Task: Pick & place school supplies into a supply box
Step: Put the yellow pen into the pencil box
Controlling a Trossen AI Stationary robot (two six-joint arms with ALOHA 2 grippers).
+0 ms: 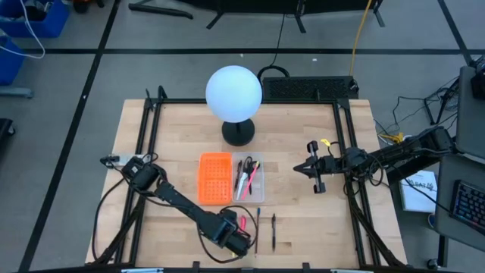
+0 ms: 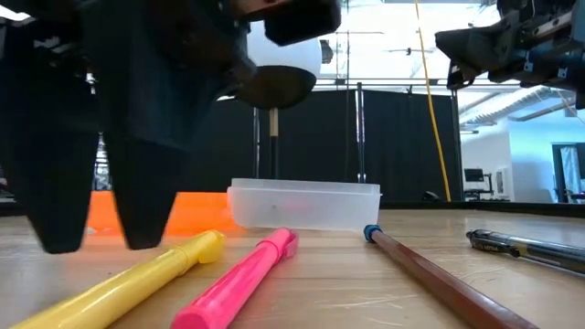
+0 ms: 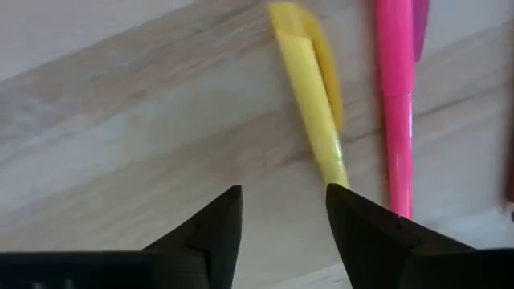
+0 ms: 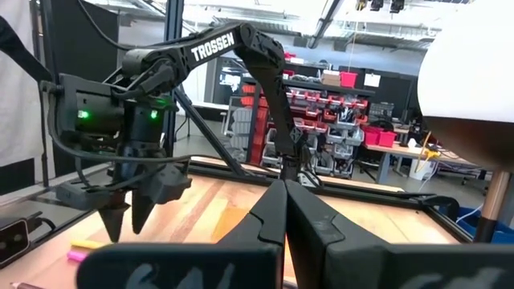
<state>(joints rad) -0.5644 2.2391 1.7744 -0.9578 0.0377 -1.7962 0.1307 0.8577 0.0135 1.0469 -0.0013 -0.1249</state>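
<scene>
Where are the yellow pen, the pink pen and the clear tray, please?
yellow pen (image 3: 309, 104), left wrist view, mid-barrel.
pink pen (image 2: 242, 279), low view, mid-barrel.
clear tray (image 2: 306, 205), low view, front wall.

High view stares straight down, whole table (image 1: 174, 125) in frame. Low view sits at tabletop height by the front edge, facing the back, pens (image 2: 239, 275) right up close. Left wrist view hovers just above those same pens. Right wrist view looks level across toward the left arm (image 4: 144, 120).
</scene>
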